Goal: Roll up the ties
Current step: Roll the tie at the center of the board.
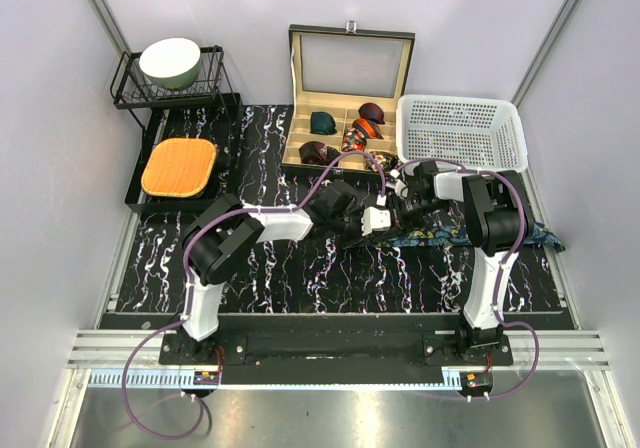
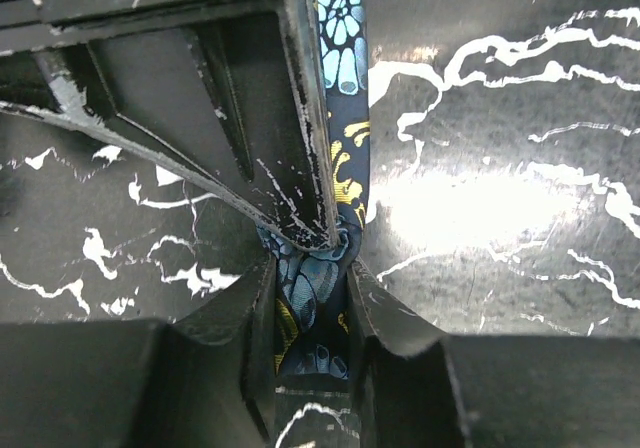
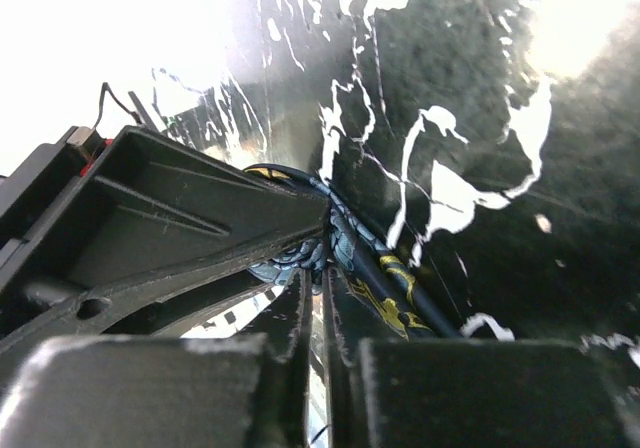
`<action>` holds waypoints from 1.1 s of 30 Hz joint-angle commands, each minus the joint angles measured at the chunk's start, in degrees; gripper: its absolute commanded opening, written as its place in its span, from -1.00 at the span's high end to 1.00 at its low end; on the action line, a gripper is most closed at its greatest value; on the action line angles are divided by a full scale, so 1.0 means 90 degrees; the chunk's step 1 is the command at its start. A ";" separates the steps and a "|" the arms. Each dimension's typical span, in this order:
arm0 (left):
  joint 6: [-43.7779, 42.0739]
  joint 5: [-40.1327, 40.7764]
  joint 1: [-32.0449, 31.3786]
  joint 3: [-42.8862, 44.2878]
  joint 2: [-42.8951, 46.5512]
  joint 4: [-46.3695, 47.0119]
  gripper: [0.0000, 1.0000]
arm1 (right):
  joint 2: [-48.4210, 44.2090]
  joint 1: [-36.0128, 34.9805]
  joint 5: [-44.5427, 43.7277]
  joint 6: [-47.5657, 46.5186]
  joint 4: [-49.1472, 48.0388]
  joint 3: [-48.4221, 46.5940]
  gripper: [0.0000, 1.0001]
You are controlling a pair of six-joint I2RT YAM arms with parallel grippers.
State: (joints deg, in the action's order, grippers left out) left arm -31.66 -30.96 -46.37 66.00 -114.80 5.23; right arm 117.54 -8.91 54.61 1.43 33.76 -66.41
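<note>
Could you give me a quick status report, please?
Left gripper shut on tie. Right gripper shut, tips at same spot. Tie mostly flat, unrolled. Grippers crowd each other.

Navy tie (image 2: 345, 98), long strip, end bunched (other ties (image 1: 322, 123) coiled)

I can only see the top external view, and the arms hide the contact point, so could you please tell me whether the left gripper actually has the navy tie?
Observer: Yes. In the left wrist view, the left gripper has a bunched fold of the navy tie filling the gap between its fingers.
Operator: Thank you. Is the right gripper on the tie as well?
Observer: It is. The right wrist view shows the right gripper almost fully closed, pinching the fabric at its fingertips, right beside the left gripper's hold.
</note>
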 commanded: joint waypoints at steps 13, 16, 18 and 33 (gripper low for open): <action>0.0537 0.0130 0.0162 -0.0301 -0.0115 -0.1151 0.07 | 0.0348 0.0033 -0.0764 0.0310 -0.0128 -0.0082 1.00; 0.0947 -0.0368 0.0347 -0.0806 0.0021 -0.0013 -0.47 | 0.0456 0.0033 -0.1077 0.0349 -0.0050 -0.0140 1.00; 0.1163 -0.0805 0.0551 -0.1169 0.0129 0.0762 -0.62 | 0.0476 0.0023 -0.1253 0.0388 -0.0021 -0.0140 1.00; 0.0873 -0.0272 0.0494 -0.1278 -0.0086 0.0719 0.72 | -0.0118 0.0003 -0.0834 0.0368 0.0466 -0.0413 0.88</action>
State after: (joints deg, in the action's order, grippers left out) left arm -20.45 -38.35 -40.95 57.95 -115.07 21.28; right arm 119.96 -8.93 51.64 6.09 35.29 -68.86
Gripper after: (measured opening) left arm 0.175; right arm 0.018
